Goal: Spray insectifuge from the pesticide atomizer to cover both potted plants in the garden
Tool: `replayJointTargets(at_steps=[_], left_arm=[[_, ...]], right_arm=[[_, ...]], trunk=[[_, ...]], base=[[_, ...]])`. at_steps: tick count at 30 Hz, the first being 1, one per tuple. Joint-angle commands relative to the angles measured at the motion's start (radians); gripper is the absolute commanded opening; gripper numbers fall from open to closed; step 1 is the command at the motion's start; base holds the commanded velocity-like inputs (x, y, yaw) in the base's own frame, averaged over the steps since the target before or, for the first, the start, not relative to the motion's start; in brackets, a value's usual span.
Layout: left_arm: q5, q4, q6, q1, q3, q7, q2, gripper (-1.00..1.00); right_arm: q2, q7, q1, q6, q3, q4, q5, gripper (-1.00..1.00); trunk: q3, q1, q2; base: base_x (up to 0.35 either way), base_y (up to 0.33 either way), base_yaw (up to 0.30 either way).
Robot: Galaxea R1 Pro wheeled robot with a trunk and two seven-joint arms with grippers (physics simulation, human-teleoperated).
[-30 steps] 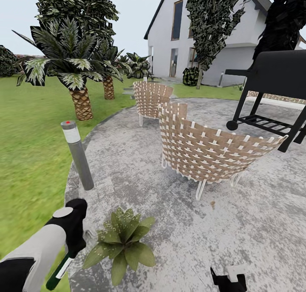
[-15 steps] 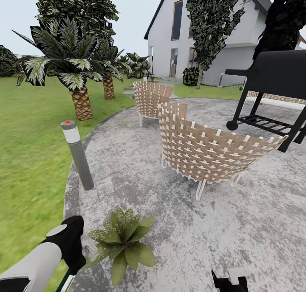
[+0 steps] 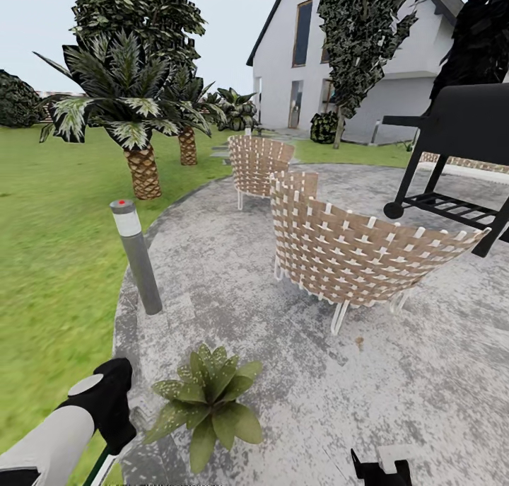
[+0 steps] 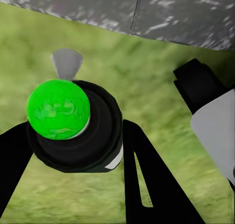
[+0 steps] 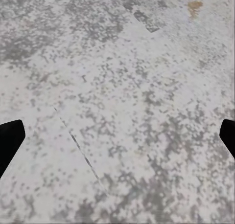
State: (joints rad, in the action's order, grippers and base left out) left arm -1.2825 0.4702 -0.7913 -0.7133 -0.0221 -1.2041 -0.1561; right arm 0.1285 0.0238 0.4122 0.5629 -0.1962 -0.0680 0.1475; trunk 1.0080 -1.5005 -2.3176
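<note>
Atomizer [image 4: 73, 126] | we are pinching it in left gripper [image 4: 73, 150] | potted plant [image 3: 206, 403] lying just right, nearer left arm | right gripper [image 5: 117, 136] spread, idling

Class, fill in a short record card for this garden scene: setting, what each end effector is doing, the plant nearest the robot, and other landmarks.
Setting: grey paved circle bordered by lawn, house behind.
Left end effector: shut on the pesticide atomizer, held over grass.
Right end effector: open, empty, above the paving.
Nearest plant: potted plant, low green rosette on the paving edge, beside the left arm.
Landmarks: grey bollard lamp, two woven chairs, black grill, palm.
</note>
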Motion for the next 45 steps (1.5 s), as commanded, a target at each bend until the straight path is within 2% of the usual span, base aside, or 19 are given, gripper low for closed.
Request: replayJointTargets(at_steps=[1, 15, 20, 22, 26, 30, 33, 37, 40, 43, 45], left_arm=[[-0.006, 0.004, -0.008, 0.002, -0.002, -0.008, 0.001, -1.0], [-0.006, 0.002, -0.008, 0.007, -0.008, -0.008, 0.0, -1.0], [-0.006, 0.0, -0.008, 0.009, -0.02, -0.008, -0.039, -1.0], [-0.005, -0.001, -0.008, 0.01, -0.026, -0.008, -0.044, -1.0], [-0.003, -0.004, -0.006, 0.011, -0.029, -0.003, -0.03, -1.0], [-0.003, -0.071, -0.004, 0.011, -0.029, -0.002, -0.025, -1.0], [-0.003, -0.08, -0.003, 0.011, -0.03, -0.001, -0.026, -1.0], [-0.003, -0.08, -0.003, 0.011, -0.031, 0.072, -0.032, -1.0], [-0.002, -0.081, -0.003, 0.011, -0.032, 0.078, -0.032, -1.0], [0.079, -0.07, 0.001, 0.011, -0.038, 0.11, -0.029, -1.0], [0.097, -0.069, 0.002, 0.011, -0.039, 0.12, -0.03, -1.0]], right_arm=[[0.0, 0.003, 0.0, 0.003, -0.008, 0.001, 0.01, 1.0], [-0.001, 0.004, 0.0, 0.003, -0.008, 0.001, 0.01, 1.0], [-0.001, 0.004, 0.0, 0.003, -0.008, 0.001, 0.01, 1.0], [-0.001, 0.004, 0.0, 0.003, -0.008, 0.001, 0.01, 1.0], [-0.001, 0.004, 0.0, 0.003, -0.008, 0.001, 0.01, 1.0], [-0.001, 0.004, 0.0, 0.003, -0.008, 0.001, 0.01, 1.0], [-0.001, 0.004, 0.0, 0.003, -0.008, 0.001, 0.01, 1.0], [-0.001, 0.004, 0.0, 0.003, -0.008, 0.001, 0.01, 1.0], [-0.001, 0.004, 0.0, 0.003, -0.008, 0.001, 0.01, 1.0], [-0.001, 0.004, 0.0, 0.003, -0.008, 0.001, 0.01, 1.0], [-0.001, 0.003, 0.0, 0.003, -0.008, 0.001, 0.01, 1.0]], trunk=[[0.001, 0.0, 0.0], [0.001, 0.0, 0.0], [0.001, 0.0, 0.0], [0.001, 0.0, 0.0], [0.001, 0.0, 0.0], [0.001, 0.0, 0.0], [0.001, 0.0, 0.0], [0.001, 0.0, 0.0], [0.001, 0.0, 0.0], [0.001, 0.0, 0.0], [0.001, 0.0, 0.0]], base=[[0.0, 0.0, 0.189], [0.112, -0.1, 0.033], [0.0, -0.001, 0.265], [0.0, 0.0, 0.276], [0.0, 0.0, 0.109], [0.0, 0.0, 0.005], [0.0, 0.0, 0.0], [0.0, 0.0, 0.0], [0.0, 0.0, 0.0], [0.054, -0.076, 0.0], [0.087, -0.199, 0.0]])
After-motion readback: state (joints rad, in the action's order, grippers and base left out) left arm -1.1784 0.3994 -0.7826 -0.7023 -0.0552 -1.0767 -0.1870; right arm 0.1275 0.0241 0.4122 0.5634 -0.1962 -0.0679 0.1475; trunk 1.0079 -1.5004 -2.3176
